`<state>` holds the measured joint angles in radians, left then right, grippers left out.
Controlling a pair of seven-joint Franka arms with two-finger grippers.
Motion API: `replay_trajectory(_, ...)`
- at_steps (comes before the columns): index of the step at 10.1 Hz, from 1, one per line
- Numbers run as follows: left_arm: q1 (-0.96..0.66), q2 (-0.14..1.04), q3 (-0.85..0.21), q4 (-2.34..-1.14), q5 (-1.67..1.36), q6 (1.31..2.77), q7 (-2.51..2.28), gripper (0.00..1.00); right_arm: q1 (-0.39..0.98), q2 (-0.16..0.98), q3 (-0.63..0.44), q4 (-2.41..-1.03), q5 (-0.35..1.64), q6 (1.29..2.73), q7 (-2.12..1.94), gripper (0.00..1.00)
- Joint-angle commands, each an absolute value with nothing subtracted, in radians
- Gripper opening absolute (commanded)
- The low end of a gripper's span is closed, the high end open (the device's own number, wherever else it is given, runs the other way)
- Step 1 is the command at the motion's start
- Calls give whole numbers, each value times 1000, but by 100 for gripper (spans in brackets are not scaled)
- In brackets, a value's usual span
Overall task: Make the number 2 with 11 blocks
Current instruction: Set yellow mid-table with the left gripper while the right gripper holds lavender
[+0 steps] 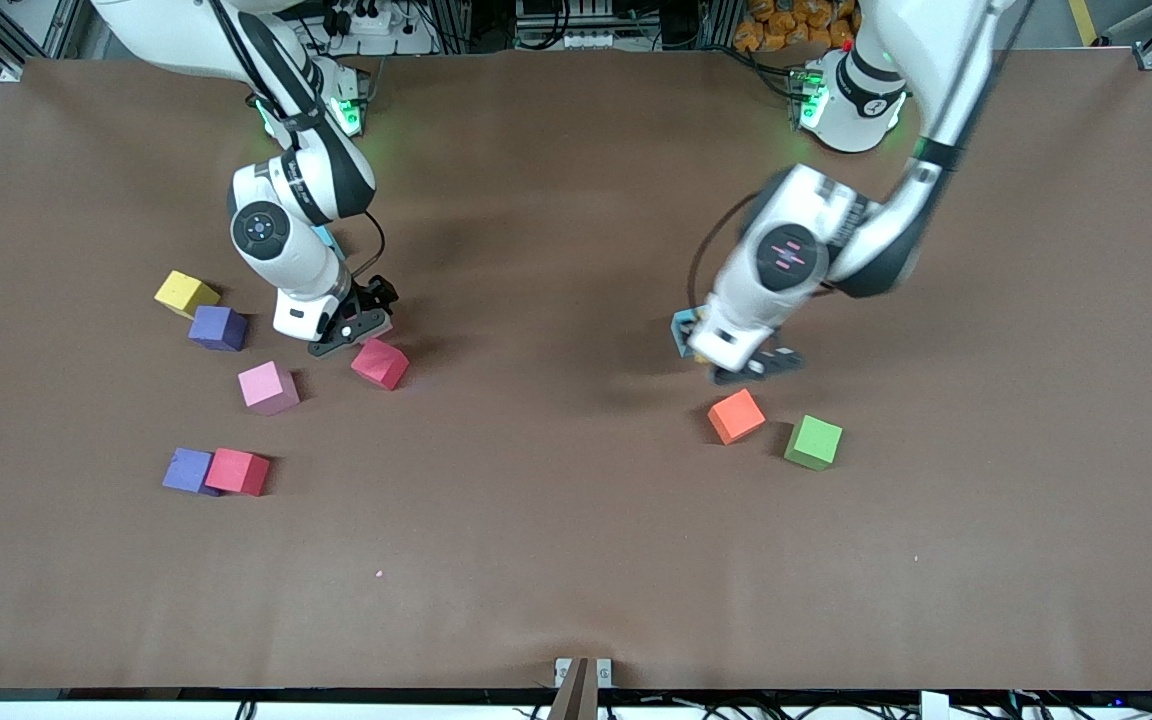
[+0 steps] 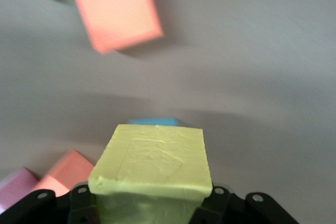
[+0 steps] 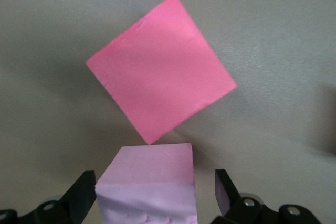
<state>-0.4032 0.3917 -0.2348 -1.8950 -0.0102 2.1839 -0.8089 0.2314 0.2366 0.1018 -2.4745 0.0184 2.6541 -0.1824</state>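
Observation:
My left gripper [image 1: 756,368] is shut on a yellow block [image 2: 155,156], with a blue block [image 1: 681,331] beside it. An orange block [image 1: 736,415] and a green block [image 1: 813,441] lie nearer the front camera. My right gripper [image 1: 351,328] stands open around a pale pink block [image 3: 147,166], with a gap at each finger. A red block [image 1: 379,362] lies just past it, also seen as the red block [image 3: 160,69] in the right wrist view. The number 2 is out of view.
Toward the right arm's end lie a yellow block [image 1: 184,292], a purple block [image 1: 217,328], a pink block [image 1: 268,387], and a purple block [image 1: 188,470] touching a red block [image 1: 237,471]. Brown table [image 1: 556,520] spreads wide around them.

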Motion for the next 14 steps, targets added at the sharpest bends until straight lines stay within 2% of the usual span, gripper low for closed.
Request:
replay_trajectory(1, -530, 526, -226, -1728, 3, 2164, -918, 28, 229, 253, 110, -2485, 20, 2678, -196, 100)
replay_trajectory(2, -579, 572, -225, -1671, 3, 2164, -955, 28, 226, 265, 110, -2485, 21, 2680, -195, 100)
replay_trajectory(3, -633, 609, -225, -1642, 3, 2164, -975, 22, 227, 278, 112, -2485, 21, 2683, -196, 100)
replay_trajectory(6, -744, 657, -225, -1628, 8, 2166, -988, 23, 221, 270, 115, -2484, 21, 2669, -230, 100)
replay_trajectory(7, -764, 657, -225, -1628, 5, 2166, -988, 23, 219, 267, 115, -2484, 21, 2666, -250, 90)
replay_trajectory(9, -825, 707, -225, -1576, 8, 2174, -988, 23, 216, 243, 115, -2484, 21, 2616, -255, 78)
replay_trajectory(11, -851, 736, -225, -1552, 6, 2174, -994, 26, 216, 207, 117, -2482, 21, 2565, -255, 54)
replay_trajectory(12, -865, 742, -225, -1552, 8, 2174, -1006, 28, 213, 183, 117, -2479, 21, 2537, -255, 45)
replay_trajectory(14, -868, 765, -225, -1549, 6, 2175, -1006, 29, 196, 144, 117, -2464, 20, 2490, -256, 42)
